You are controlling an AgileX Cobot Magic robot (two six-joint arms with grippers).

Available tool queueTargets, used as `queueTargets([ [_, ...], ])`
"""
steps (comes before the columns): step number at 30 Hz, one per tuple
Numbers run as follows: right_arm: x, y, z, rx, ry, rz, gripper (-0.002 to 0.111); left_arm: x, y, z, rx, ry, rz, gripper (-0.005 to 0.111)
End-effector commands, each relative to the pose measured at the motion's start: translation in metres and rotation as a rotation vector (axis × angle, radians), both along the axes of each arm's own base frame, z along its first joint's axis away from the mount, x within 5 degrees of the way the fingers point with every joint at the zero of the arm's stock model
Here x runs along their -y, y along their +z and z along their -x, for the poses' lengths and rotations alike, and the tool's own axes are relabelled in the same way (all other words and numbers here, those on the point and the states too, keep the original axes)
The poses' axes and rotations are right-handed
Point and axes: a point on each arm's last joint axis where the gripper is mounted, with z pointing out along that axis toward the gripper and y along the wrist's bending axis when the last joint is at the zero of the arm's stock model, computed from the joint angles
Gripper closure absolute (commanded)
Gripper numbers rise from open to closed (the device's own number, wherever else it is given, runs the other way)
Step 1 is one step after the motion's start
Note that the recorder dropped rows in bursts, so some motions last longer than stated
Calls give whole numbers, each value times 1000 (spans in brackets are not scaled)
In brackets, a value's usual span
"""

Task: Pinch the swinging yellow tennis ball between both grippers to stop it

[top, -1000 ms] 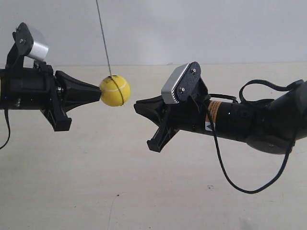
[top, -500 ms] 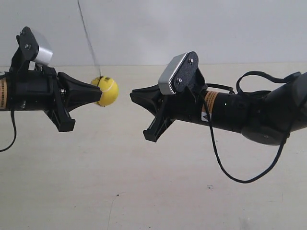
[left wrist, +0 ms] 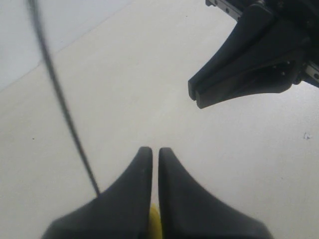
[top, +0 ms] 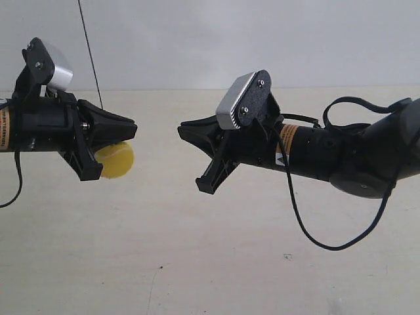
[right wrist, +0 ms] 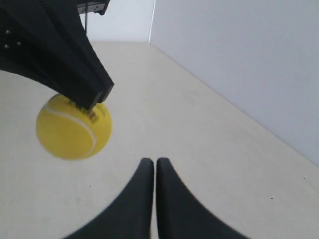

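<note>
The yellow tennis ball hangs on its thin black string, partly hidden behind and below the jaws of the arm at the exterior view's left. That arm carries my left gripper, shut and empty. In the left wrist view only a yellow sliver of the ball shows under my left gripper. My right gripper is shut, pointing at the left one across a gap with nothing in it. The right wrist view shows the ball under the left gripper, well off my right gripper.
A pale beige tabletop lies below both arms, with a white wall behind. A black cable loops down from the arm at the exterior view's right.
The ball has swung away from between the two tips, going left and down behind the left gripper. Its string has shifted left. Both arms have barely moved in the last half second.
</note>
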Motion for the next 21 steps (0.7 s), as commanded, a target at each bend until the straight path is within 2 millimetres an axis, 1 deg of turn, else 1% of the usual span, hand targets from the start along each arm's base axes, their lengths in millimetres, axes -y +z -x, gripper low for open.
queueTargets([
  [1,0,2,0,13,4,-4,108,1,2,-2,1,9,9,102],
  [9,-1,2,0,11,5,-10,108,2,2,-1,-4,5,21,102],
  [15,-1,2,0,10,5,-11,108,5,4,2,1,-39,46,102],
  [21,-1,2,0,11,4,-9,108,3,0,1,-2,-27,-1,102],
])
